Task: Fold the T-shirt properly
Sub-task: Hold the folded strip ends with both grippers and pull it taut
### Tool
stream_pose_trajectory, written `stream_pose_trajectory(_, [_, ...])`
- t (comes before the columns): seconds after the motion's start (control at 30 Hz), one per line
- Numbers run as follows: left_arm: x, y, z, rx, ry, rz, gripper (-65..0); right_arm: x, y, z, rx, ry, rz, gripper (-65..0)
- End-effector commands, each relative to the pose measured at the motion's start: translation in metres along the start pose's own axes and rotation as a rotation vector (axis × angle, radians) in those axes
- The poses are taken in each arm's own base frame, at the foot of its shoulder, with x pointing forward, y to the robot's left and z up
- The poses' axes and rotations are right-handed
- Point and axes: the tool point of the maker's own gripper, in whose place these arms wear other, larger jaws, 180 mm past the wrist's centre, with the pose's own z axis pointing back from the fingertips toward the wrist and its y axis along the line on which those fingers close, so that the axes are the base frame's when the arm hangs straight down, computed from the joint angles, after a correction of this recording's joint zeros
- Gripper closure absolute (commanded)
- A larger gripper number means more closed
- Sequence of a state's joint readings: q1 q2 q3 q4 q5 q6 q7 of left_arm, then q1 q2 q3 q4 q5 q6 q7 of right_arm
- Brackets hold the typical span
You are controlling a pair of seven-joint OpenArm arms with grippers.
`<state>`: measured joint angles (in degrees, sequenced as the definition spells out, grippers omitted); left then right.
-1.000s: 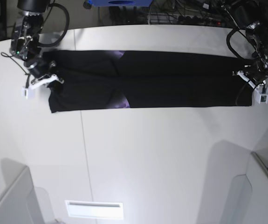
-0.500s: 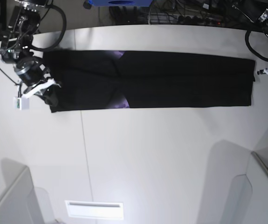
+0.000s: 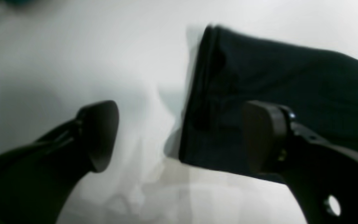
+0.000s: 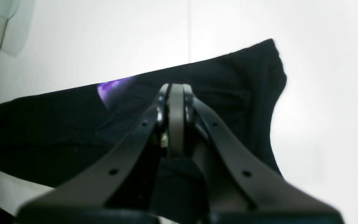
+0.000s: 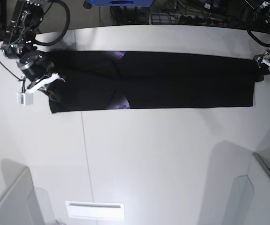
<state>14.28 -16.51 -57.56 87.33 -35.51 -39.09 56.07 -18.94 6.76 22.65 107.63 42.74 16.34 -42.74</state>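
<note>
The black T-shirt [image 5: 172, 79] lies flat as a long narrow strip across the white table [image 5: 149, 154], with bits of purple print [image 5: 123, 104] near its middle-left. My right gripper [image 5: 54, 90] hovers over the strip's left end, and the right wrist view shows that gripper [image 4: 176, 93] shut above the T-shirt [image 4: 42, 124], with no cloth visible between the fingers. At the right end sits my left gripper [image 5: 262, 69]. In the left wrist view, the left gripper [image 3: 179, 124] stands open astride the edge of the T-shirt [image 3: 291, 77], holding nothing.
A seam [image 5: 85, 154] runs down the table. A white slot [image 5: 95, 211] sits near the front edge, and grey panels [image 5: 12, 201] stand at both front corners. Cables and a blue object [image 5: 120, 2] lie behind the table.
My left gripper has opened, let go of the shirt's right end and moved up and to the right. The right gripper, still shut, rose and moved slightly left and toward the front. The shirt has stayed in place.
</note>
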Motion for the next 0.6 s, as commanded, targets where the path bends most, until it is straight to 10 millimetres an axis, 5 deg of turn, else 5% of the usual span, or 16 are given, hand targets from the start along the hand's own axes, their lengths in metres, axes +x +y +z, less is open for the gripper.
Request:
stream_pose_trajectory(0.0, [0.017,0.002,-0.001,-0.011,-0.049,-0.001,-59.4,0.011,0.005,0.002,0.017,-0.038,0.018,0.0])
stream_pose_trajectory(0.33, [0.001,-0.028,-0.04,-0.113,0.029,0.034,-59.2,0.008,0.004,0.003,0.016,-0.032,0.016,0.0])
stream_pose_trajectory(0.57, [-0.019,-0.026,-0.055,-0.131,0.08,0.114,-58.9,0.004,0.003,0.004,0.013,-0.021,0.012,0.0])
